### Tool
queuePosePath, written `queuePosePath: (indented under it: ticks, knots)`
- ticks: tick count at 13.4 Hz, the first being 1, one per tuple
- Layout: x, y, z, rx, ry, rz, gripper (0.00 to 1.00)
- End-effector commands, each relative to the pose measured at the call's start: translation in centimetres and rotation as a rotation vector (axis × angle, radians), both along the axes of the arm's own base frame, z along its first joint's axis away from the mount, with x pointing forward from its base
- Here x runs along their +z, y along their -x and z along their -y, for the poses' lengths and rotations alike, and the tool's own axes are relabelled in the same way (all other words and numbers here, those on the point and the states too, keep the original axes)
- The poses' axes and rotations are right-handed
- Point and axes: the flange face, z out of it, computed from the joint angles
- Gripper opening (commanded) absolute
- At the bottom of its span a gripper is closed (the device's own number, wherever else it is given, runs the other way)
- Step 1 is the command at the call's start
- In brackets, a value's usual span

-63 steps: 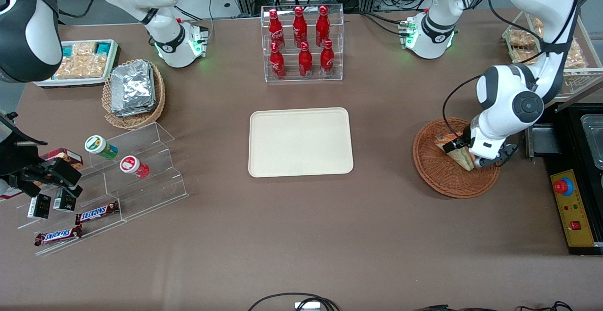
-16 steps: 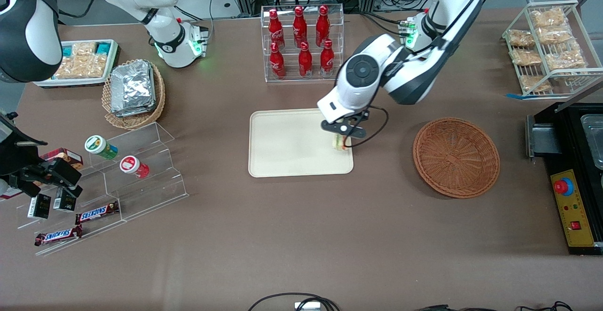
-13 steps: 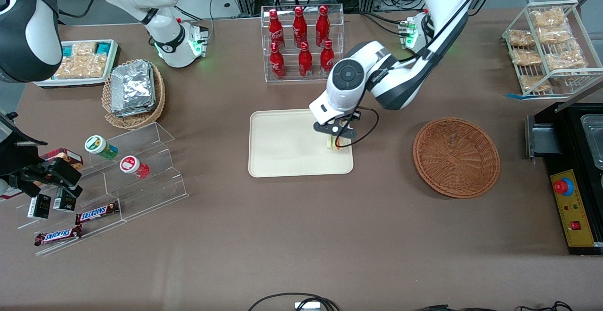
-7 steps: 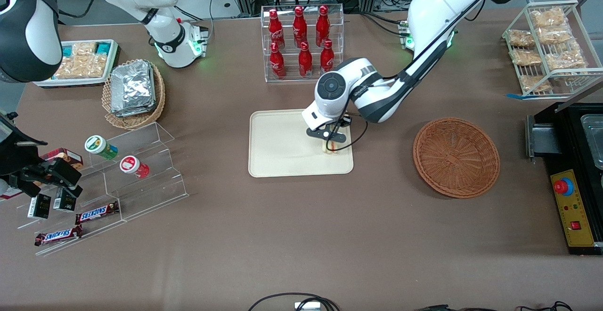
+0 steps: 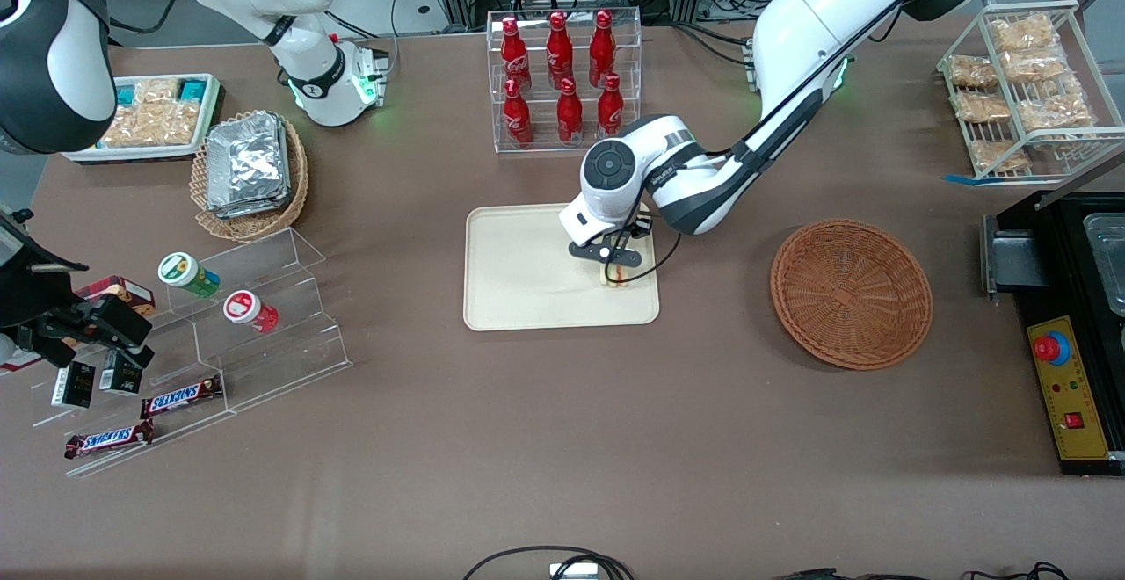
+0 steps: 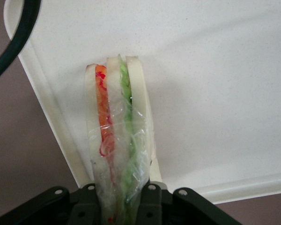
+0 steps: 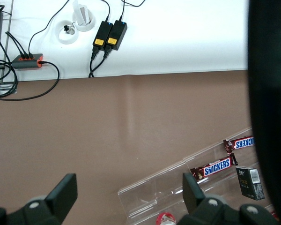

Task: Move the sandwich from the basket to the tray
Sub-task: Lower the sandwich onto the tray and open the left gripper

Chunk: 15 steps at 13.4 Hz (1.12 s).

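Note:
My left gripper is low over the cream-beige tray, near the tray's end that faces the reddish-brown wicker basket. It is shut on the wrapped sandwich, whose tip rests on or just above the tray. In the left wrist view the sandwich stands on edge between the black fingers, with orange, red and green layers showing, over the tray close to its rim. The basket holds nothing.
A clear rack of red bottles stands just past the tray, away from the front camera. A tan basket of foil packets, clear steps with cups and Snickers bars lie toward the parked arm's end. A wire snack rack and control box lie toward the working arm's end.
The gripper lifted the sandwich out of the basket and carried it to the tray. In the last second it moved a little further over the tray and lower, still holding the sandwich.

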Motion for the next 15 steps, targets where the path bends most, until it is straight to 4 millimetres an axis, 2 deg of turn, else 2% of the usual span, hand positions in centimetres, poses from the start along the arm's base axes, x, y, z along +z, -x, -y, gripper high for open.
queuePosePath:
  ticks: [1,3,4,5,7,9,11,15]
  knots:
    - [-0.3,-0.2,0.6,0.022,-0.008,0.012,0.62]
    - [-0.3,-0.1,0.5,0.021,-0.011,0.011,0.68]
    - [-0.1,-0.2,0.6,0.023,-0.01,0.014,0.78]
    - [0.2,-0.5,0.6,0.04,-0.01,0.019,0.82]
    - [1.9,-2.1,0.6,0.11,-0.008,0.044,0.98]
    - [4.3,-4.3,0.6,0.169,-0.024,0.053,0.99]
    - [5.8,-5.9,-0.1,0.215,-0.042,0.057,0.99]
    - [9.4,-11.3,-3.9,0.379,-0.067,0.081,0.99]
